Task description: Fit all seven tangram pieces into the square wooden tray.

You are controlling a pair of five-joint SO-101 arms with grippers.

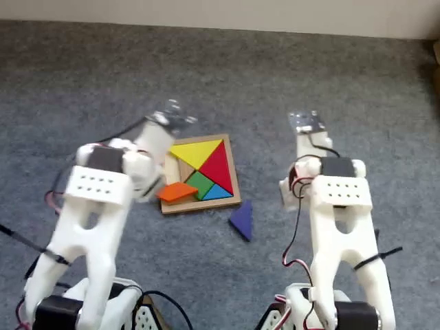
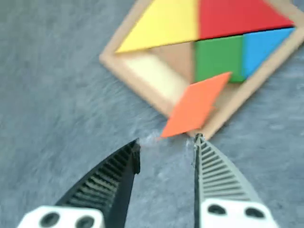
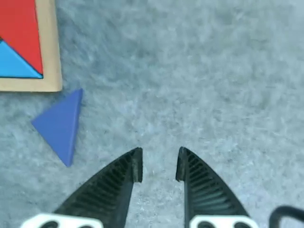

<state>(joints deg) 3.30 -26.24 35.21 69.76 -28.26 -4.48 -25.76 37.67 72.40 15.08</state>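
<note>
The square wooden tray (image 1: 235, 180) lies on the carpet and holds a yellow triangle (image 1: 194, 152), a red triangle (image 1: 218, 167), a green piece (image 1: 200, 183) and a light blue triangle (image 1: 218, 192). A pale wood-coloured piece (image 2: 153, 76) sits in it too. An orange parallelogram (image 2: 195, 103) lies tilted across the tray's near corner rim. My left gripper (image 2: 166, 141) is open just short of that piece, with nothing between its fingers. A dark blue triangle (image 3: 59, 125) lies on the carpet beside the tray. My right gripper (image 3: 159, 153) is open over bare carpet to one side of it.
Grey carpet (image 1: 309, 75) covers the whole surface. Both arms' white bodies and cables stand at the near edge, one on each side of the tray. A pale wall strip (image 1: 275, 17) runs along the far edge.
</note>
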